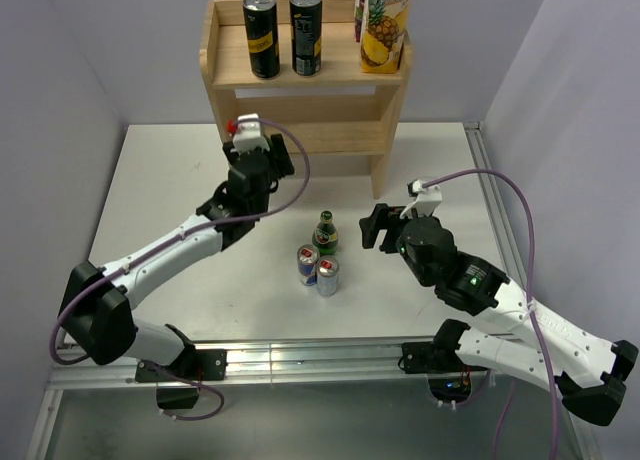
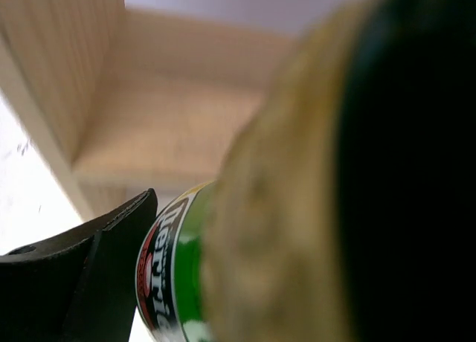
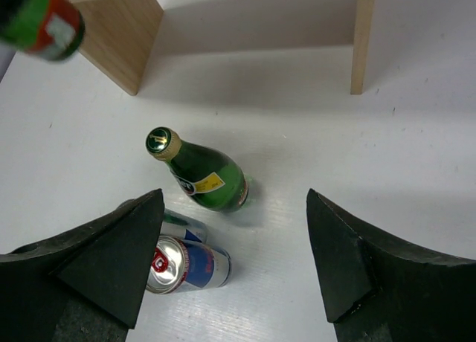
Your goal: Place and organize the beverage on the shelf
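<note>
Standing at the far edge of the table point(image 1: 170, 180), the shelf point(image 1: 215, 55) holds a carton point(image 1: 385, 25) and two black cans point(image 1: 262, 35) on its top tier. The left claw point(image 1: 245, 140) grips a green bottle point(image 2: 175, 275) in front of the lower tier. The right claw point(image 1: 372, 227) hovers open near a second bottle point(image 1: 325, 232) upright on the table, with two blue cans point(image 1: 308, 263) just beside it.

Left end effector point(image 1: 246, 137) gripping, extended; right end effector point(image 3: 234, 202) open.
</note>
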Tool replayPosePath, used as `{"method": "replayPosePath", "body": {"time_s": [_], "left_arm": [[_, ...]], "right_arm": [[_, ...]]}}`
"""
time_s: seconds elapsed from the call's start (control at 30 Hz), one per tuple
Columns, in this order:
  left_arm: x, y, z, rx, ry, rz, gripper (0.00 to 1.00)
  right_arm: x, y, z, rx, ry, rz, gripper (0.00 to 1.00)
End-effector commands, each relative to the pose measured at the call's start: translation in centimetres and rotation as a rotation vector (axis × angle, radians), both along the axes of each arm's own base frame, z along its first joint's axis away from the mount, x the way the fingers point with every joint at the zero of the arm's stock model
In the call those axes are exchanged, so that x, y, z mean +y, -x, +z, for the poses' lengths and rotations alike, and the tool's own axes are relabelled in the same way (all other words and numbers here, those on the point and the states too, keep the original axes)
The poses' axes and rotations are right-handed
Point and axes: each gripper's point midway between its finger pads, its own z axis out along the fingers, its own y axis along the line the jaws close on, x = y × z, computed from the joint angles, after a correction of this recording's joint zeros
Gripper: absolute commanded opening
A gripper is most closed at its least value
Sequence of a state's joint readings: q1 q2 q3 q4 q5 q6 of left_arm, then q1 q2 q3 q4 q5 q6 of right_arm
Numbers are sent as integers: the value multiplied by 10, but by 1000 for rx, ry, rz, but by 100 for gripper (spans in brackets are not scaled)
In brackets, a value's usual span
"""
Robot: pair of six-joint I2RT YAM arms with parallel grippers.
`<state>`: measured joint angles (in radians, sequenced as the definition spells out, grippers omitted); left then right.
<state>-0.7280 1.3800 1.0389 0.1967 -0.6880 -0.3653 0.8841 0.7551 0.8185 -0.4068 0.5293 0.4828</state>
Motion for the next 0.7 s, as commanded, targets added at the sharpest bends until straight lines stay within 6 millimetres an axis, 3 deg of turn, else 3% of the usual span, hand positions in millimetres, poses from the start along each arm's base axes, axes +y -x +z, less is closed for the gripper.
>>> {"method": "replayPosePath", "body": {"time_s": [0.0,0.03,0.27,0.67], "left_arm": [[0,-27,78,-156,83,-14,0],[0,-32,92,-177,92,-18,0],[12,-68,105,-185,78,7,0],[33,-103,90,-171,83,64,0]], "right_arm": [[-1,-1,4,-21,-24,-18,84],[-2,-1,4,-20,-24,-20,84],[-6,0,-1,-18,-20,-31,84],[-3,-2,-7,-9,-14,-27,84]]}}
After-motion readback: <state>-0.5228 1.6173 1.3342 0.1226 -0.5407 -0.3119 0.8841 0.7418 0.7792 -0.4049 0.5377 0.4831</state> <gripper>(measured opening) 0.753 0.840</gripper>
